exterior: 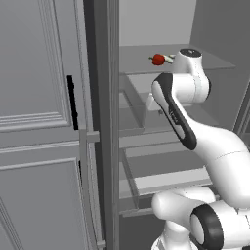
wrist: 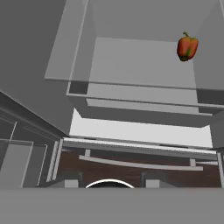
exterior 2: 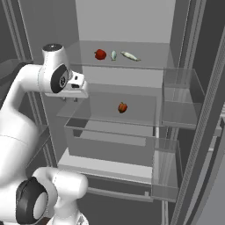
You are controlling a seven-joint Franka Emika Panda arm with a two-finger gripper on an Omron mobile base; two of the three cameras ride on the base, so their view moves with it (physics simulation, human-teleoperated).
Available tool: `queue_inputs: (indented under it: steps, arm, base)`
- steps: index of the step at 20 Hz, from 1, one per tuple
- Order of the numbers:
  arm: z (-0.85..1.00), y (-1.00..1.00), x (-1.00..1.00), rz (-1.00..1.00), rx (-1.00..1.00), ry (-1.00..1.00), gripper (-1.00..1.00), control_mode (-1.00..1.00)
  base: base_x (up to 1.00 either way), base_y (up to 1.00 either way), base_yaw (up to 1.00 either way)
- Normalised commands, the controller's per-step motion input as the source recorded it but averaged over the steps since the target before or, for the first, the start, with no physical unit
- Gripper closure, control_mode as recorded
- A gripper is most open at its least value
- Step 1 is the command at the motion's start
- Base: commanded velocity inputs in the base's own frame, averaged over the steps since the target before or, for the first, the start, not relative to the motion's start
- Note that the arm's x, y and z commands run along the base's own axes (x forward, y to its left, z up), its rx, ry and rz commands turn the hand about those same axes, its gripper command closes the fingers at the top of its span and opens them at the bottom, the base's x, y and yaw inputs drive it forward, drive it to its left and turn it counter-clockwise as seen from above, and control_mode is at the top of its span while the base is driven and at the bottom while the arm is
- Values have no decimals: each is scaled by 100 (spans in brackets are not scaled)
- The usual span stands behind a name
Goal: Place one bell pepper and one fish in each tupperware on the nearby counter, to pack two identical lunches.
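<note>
Open fridge: two glossy red bell peppers [exterior 2: 100, 54] [exterior 2: 122, 107] and slim pale fish [exterior 2: 129, 56] are sitting shelved, unpacked; gripper [exterior 2: 70, 97] is hovering nearby, its opening and load untellable.

Free passage is offered by the open front of the fridge, with the middle shelf [exterior 2: 132, 115] taken as landmark. On that shelf one bell pepper [exterior 2: 122, 107] stands alone, with bare glass all around it. Above it, the upper shelf [exterior 2: 149, 61] is occupied by a second bell pepper [exterior 2: 100, 54] and two fish [exterior 2: 130, 56] in a row. To its right, access is narrowed by clear door bins [exterior 2: 182, 103]. Its left is bounded by the fridge's side wall.
</note>
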Motion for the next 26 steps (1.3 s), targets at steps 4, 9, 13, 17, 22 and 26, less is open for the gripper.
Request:
queue_inputs:
  steps: [4, 9, 13, 17, 22, 26]
  arm:
    - [-6, -7, -8, 0, 1, -1, -100, -100]
    - [-74, -35, 0, 0, 1, -4, -100, -100]
    - [-77, -6, 11, 0, -6, 8, -100, -100]
    - [-45, -26, 18, 1, 0, -4, -100, -100]
    - [-17, -41, 45, 0, 0, -4, -100, -100]
    - [-1, -63, 69, -4, 0, 0, -100, -100]
  base:
    - [0, 0, 0]
    - [0, 0, 0]
    - [0, 0, 0]
    - [0, 0, 0]
    - [0, 0, 0]
    - [0, 0, 0]
